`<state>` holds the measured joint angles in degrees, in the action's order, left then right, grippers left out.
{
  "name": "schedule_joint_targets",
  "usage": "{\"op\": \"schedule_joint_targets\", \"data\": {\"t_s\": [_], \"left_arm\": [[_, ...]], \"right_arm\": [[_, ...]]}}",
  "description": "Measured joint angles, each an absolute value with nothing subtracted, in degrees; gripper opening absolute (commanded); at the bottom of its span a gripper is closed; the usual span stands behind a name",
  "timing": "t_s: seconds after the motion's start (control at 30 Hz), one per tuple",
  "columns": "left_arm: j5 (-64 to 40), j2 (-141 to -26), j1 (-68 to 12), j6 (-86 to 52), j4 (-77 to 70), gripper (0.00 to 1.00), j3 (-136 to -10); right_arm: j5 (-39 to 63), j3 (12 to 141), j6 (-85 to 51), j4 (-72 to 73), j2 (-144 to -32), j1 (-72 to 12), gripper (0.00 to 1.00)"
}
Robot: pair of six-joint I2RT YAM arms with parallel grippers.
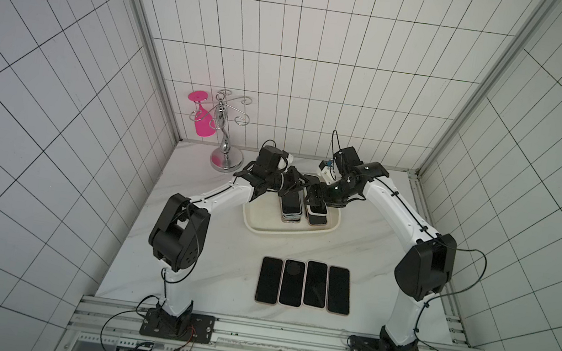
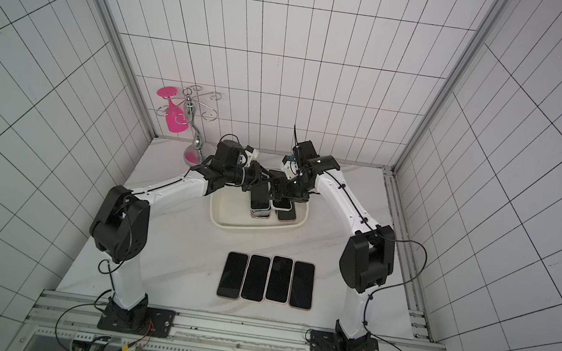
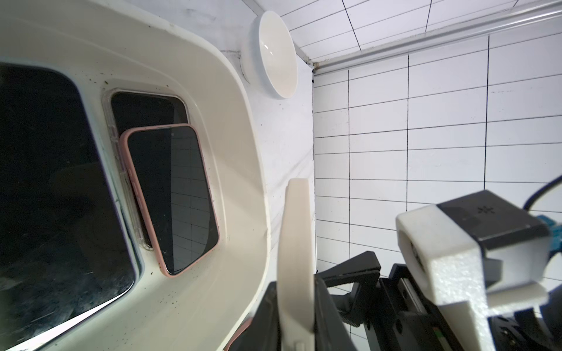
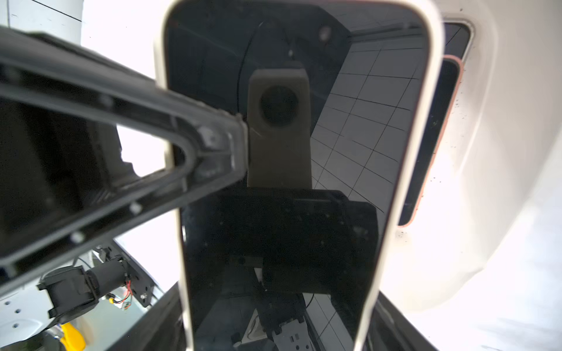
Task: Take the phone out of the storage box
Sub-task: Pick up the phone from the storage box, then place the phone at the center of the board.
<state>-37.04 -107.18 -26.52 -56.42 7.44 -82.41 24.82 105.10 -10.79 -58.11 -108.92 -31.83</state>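
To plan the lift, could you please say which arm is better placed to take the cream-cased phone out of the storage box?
Probably the right: its wrist view shows the cream-cased phone straight ahead of the right pincer, seemingly inside its grasp, whereas the left pincer pinches the phone's face and back.

left arm (image 1: 217, 193), right arm (image 1: 395, 203) crowd storage box (image 1: 262, 216) | phone row (image 1: 304, 285) blocks front

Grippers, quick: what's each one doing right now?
Left gripper: closed on the white-cased phone, pinching its face and back.
Right gripper: appears closed on the same phone, across its width.
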Motion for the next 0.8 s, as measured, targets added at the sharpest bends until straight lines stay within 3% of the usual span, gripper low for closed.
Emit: {"op": "schedule_joint_targets", "data": {"t_s": [0.13, 0.3, 0.37, 0.57, 0.8], "left_arm": [[-37.65, -107.15, -26.13, -56.62, 7.57, 0.07, -82.37], [-39.00, -105.84, -25.34, -55.86, 7.92, 0.03, -80.66], [-39.90, -104.33, -24.34, -55.02, 8.97, 0.02, -78.91], [-43.05, -93.73, -18.48, -49.41, 17.52, 0.00, -71.88], [-42.17, -74.65, -13.17, -32.82, 38.61, 0.02, -68.66]], "right_arm": [[26.22, 104.68, -11.29, -58.04, -108.92, -31.55, 0.76], [28.14, 104.14, -11.33, -57.54, -108.49, -31.46, 0.89], [28.80, 103.61, -11.44, -56.97, -106.87, -31.05, 0.99], [30.52, 103.11, -12.08, -55.61, -99.35, -28.01, 0.99], [32.56, 100.31, -12.01, -55.11, -94.94, -26.04, 0.99]]}}
